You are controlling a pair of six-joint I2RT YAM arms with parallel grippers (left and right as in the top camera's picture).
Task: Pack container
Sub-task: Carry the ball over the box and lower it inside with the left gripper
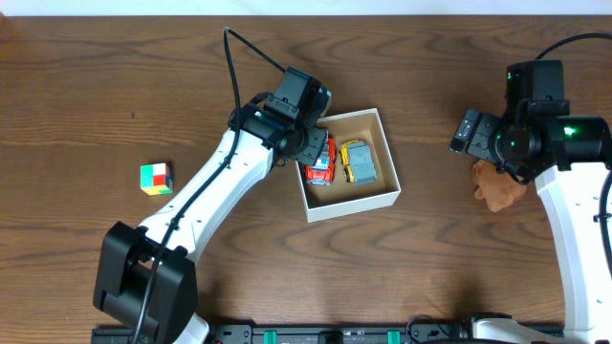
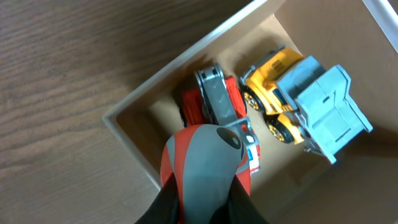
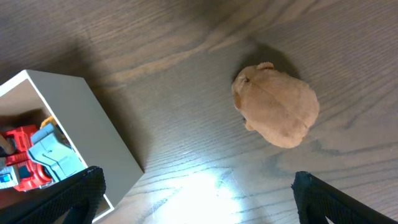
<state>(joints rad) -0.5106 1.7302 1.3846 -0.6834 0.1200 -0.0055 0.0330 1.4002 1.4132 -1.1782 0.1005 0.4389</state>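
The container [image 1: 352,202] is a white-walled cardboard box at the table's middle. It also shows in the left wrist view [image 2: 144,98] and the right wrist view [image 3: 93,124]. Inside lie a red toy truck [image 2: 214,99] and a yellow truck with a grey-blue bed [image 2: 305,102]. My left gripper [image 1: 316,143] hangs over the box's left part, shut on a rounded red-and-grey toy [image 2: 202,158] just above the red truck. My right gripper [image 3: 199,196] is open and empty above the table, right of the box, with a brown plush toy [image 3: 277,107] ahead of it.
A small multicoloured cube [image 1: 156,178] sits on the wood table far left of the box. The plush toy [image 1: 497,188] lies partly under the right arm. The left arm reaches across from the front left.
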